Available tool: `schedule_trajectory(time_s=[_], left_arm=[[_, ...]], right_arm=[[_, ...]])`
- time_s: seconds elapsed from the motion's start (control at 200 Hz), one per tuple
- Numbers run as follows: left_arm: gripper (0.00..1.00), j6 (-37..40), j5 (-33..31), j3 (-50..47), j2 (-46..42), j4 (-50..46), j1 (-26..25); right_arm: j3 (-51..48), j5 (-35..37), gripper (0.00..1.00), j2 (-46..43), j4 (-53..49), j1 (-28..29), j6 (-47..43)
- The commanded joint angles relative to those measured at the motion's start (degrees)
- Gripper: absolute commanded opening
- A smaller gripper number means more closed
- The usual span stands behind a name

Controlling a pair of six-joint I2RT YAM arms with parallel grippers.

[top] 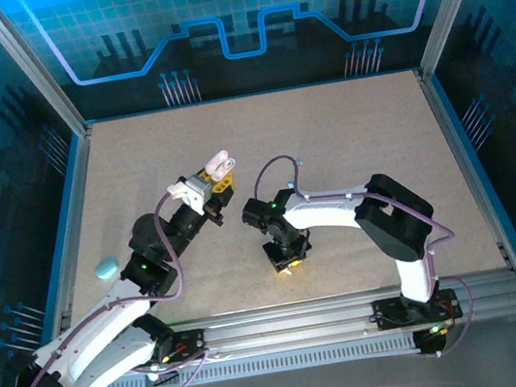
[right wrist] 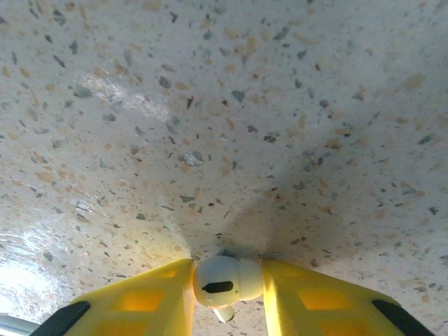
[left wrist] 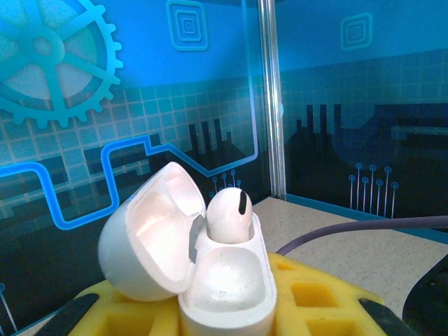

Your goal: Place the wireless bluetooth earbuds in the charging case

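Gripping the white case (left wrist: 231, 283) in my left gripper (top: 211, 182), I hold it up off the table (top: 357, 138). Its lid (left wrist: 150, 231) is swung open to the left in the wrist view. My yellow fingers (left wrist: 311, 294) are clamped on the lower body of the case from both sides. One seated bud (left wrist: 229, 213), white, stands upright in the far socket with a dark slot facing the wrist camera. The near socket is a bare hollow. From above, the case sticks out past the left gripper toward the middle of the table.

My right gripper (right wrist: 227, 294) points straight down at the table near its front middle, apart from the case. Its two yellow fingers stand on either side of a second bud (right wrist: 218, 276), also white, which lies on the speckled surface. Both fingers touch its sides, so it is pinched between them. Its dark slot faces the wrist camera and a short stem pokes toward the lower edge of that view.

A teal piece (top: 106, 269) lies on the table near the left edge, just beside my left arm. I cannot tell whether it is a case or a bud.
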Motion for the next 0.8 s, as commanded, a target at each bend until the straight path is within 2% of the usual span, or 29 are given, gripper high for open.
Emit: schedule_trajectory(time_s=[0.0,0.365,0.795], left_arm=[[0.23,0.6,-0.6,1.1,0.5,0.9,0.3],[0.23,-0.9,0.6,1.6,2.9,2.3,0.3],[0.23,-1.5,0.9,1.8,3.5,2.5,0.3]], right_arm=[[-1.1,3.3,0.32,-2.8,-0.6,-0.5,1.6],[-10.7,4.3,0.31,-11.2,2.8,-8.3,4.2],[-12.2,3.7,0.32,-9.5,4.1,-11.8,3.3]])
